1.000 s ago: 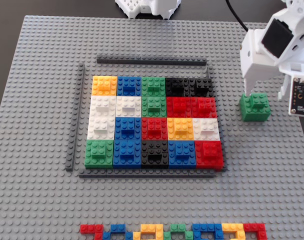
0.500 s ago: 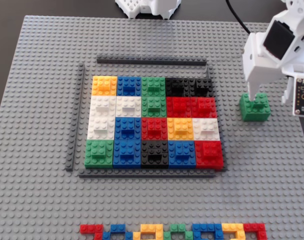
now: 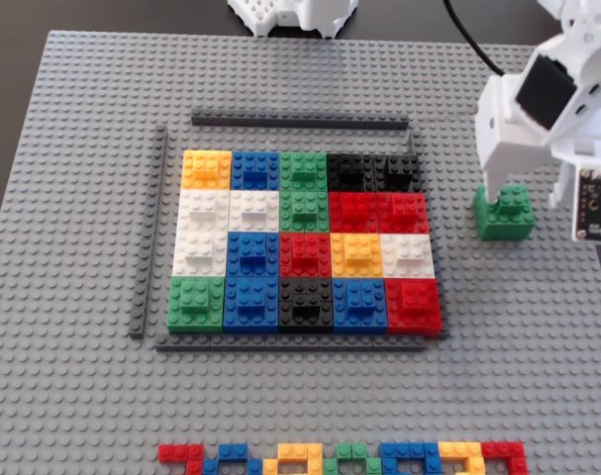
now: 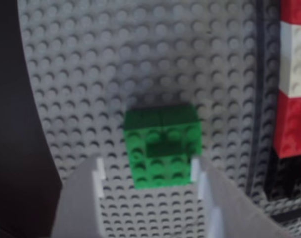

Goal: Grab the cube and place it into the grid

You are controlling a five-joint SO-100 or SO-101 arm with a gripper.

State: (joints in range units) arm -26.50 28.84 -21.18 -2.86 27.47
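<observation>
right of grid (image 3: 305,242), tool (image 4: 149,171) fingers spread, straddling cube (image 4: 162,146); bare baseplate (image 3: 538,346) around.

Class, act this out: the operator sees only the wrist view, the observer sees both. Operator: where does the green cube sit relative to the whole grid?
Observer: In the fixed view the cube sits right of the grid, apart from it, beside its second row.
Operator: Any empty cell?
Observer: None; all twenty hold blocks.
Operator: Anything else around?
Observer: A row of small mixed-colour bricks lies along the near edge.
</observation>
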